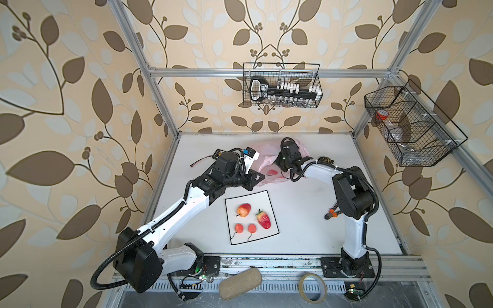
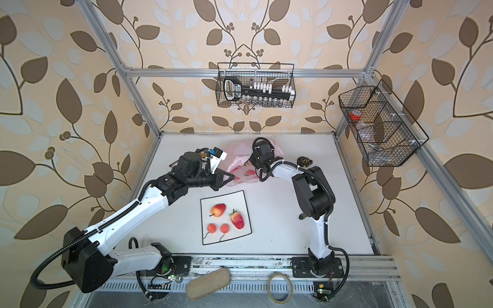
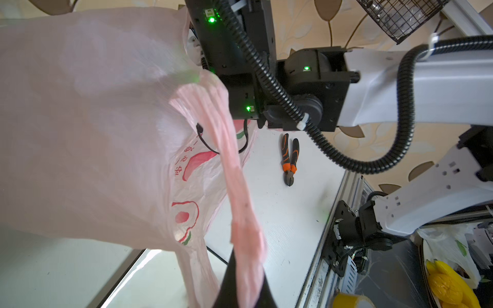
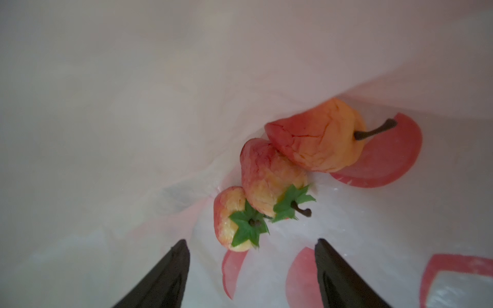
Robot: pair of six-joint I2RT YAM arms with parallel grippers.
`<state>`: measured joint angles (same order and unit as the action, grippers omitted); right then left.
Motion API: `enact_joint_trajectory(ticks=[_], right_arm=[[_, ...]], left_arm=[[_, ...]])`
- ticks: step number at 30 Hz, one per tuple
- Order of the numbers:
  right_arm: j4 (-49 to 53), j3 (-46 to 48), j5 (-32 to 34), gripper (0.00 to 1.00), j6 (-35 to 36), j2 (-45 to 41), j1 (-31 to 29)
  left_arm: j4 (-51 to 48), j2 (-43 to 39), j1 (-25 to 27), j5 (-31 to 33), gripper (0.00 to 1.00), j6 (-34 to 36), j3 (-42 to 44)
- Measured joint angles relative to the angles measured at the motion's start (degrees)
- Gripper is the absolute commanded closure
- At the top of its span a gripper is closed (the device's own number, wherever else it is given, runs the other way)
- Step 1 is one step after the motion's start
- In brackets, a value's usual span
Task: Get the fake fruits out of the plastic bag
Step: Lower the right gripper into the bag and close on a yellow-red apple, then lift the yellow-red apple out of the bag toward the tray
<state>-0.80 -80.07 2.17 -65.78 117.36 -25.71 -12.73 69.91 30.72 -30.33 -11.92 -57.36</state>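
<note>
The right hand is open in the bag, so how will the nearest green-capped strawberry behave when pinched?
The nearest strawberry probably dents slightly: its skin looks wrinkled, like soft foam. Tapered, it could slip from a pinch. It touches a second strawberry, which may shift when it lifts off the plastic bag.

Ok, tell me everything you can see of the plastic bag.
The plastic bag is thin, translucent pink film, crinkled, printed with red peaches and lettering. It sits at the back of the table, its mouth held up: the left gripper has its jaws shut on one stretched loop handle. The right gripper, jaws open, reaches inside, where three fake fruits rest on the film.
</note>
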Motion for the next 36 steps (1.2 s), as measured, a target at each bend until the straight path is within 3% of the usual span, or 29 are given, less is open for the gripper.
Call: enact_joint_trajectory(ticks=[10, 21, 29, 36], right_arm=[[2.01, -4.42, 5.51, 0.21, -9.46, 5.35, 0.26], [4.92, -9.27, 10.19, 0.23, -12.46, 9.9, 2.01], [5.55, -10.38, 11.41, 0.44, -12.7, 10.88, 2.23], [4.5, -10.38, 11.56, 0.56, -11.34, 10.88, 2.27]], left_arm=[[-0.07, 0.0, 0.0, -3.93, 1.0, 0.0, 0.0], [-0.11, -0.15, 0.0, -7.28, 1.0, 0.02, 0.02], [-0.13, -0.94, 0.0, -8.0, 1.0, 0.02, 0.02], [-1.14, -1.31, 0.0, -2.56, 1.0, -0.02, 0.31]])
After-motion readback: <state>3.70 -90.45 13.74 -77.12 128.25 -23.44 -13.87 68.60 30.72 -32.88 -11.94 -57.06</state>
